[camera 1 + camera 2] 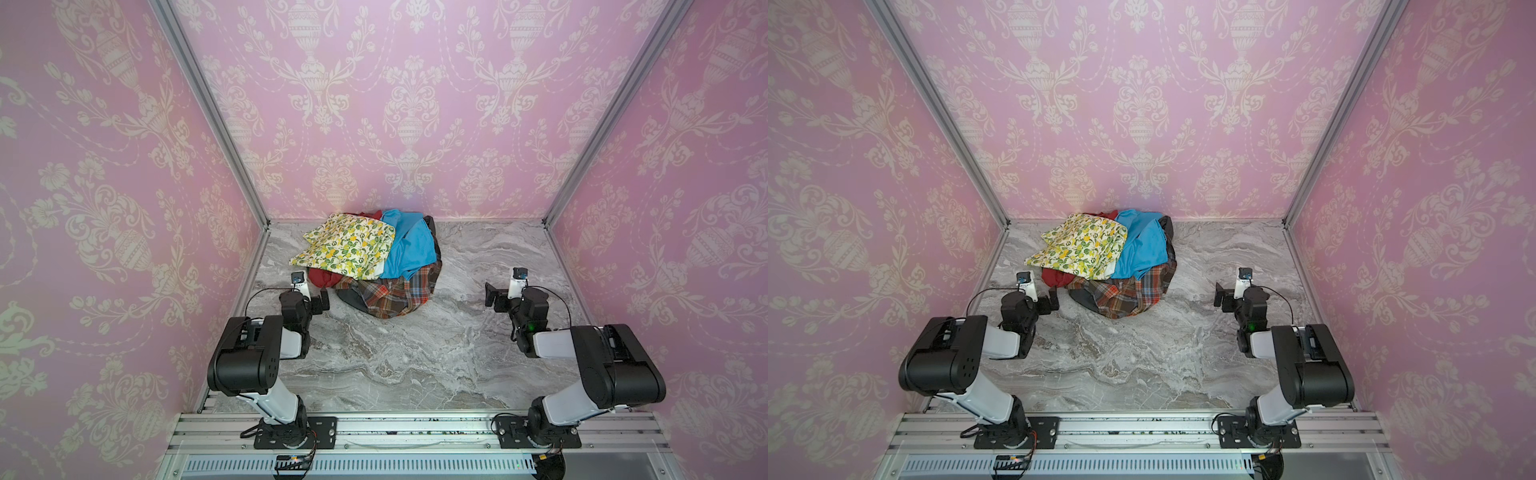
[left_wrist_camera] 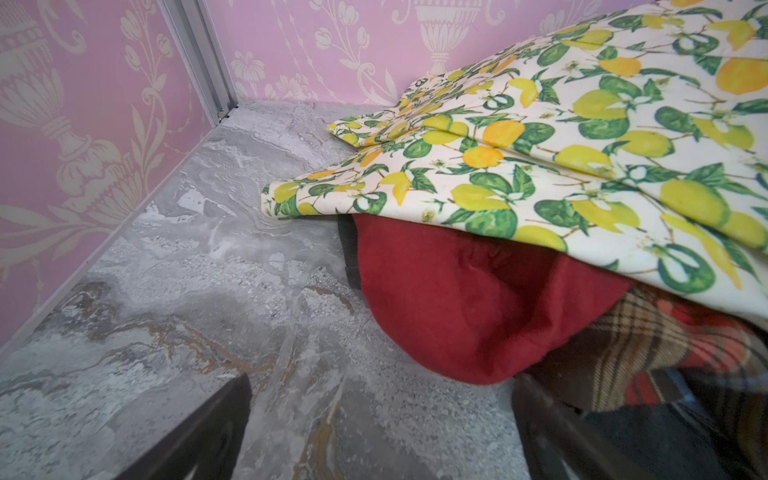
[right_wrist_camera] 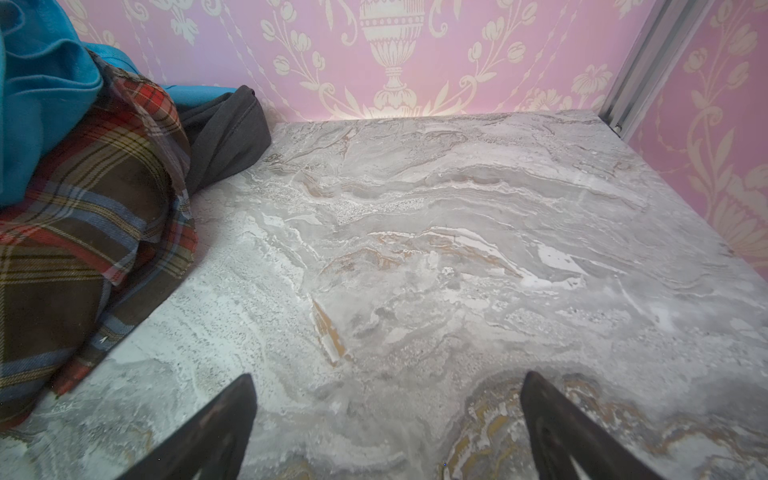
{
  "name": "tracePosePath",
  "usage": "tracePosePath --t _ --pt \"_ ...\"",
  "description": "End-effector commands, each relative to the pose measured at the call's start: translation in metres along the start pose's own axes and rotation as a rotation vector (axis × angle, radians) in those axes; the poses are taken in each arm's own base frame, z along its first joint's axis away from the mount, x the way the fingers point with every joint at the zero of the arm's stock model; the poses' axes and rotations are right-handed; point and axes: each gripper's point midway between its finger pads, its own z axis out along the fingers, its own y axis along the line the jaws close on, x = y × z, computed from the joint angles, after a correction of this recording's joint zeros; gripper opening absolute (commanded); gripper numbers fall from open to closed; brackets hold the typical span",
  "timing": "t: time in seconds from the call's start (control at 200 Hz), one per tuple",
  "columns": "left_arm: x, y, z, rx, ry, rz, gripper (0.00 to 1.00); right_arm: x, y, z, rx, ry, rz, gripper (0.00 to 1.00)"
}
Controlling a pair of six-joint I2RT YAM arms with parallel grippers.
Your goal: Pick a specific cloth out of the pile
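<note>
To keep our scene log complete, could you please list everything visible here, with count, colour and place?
plaid cloth: 1, brown with red and blue checks, near side of pile, partly covered.
lemon-print cloth: 1, cream, yellow, green, top left of pile.
blue cloth: 1, bright blue, top right.
red cloth: 1, dark red, under the lemon print.
dark grey cloth: count unclear, pile's far right.
table: 1, grey marble.
walls: 3, pink patterned.
left claw: 1, black, open, at pile's left edge.
right claw: 1, black, open, apart from pile.
</note>
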Motion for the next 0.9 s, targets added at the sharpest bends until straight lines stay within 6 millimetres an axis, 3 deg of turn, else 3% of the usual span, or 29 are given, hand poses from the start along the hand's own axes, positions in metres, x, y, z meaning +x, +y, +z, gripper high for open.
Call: tracePosePath --t 0.0,0.891 --pt "-0.0044 0.0068 0.0011 -0.041 -0.016 -0.003 0.99 -0.0029 0.0012 0.0018 -0.009 -0.006 -0.002 1.00" --pt "-0.0068 0.0023 0.0023 -0.016 0.000 0.005 0.99 -0.0036 0.0020 0.0015 -0.011 -0.009 -0.005 1.00"
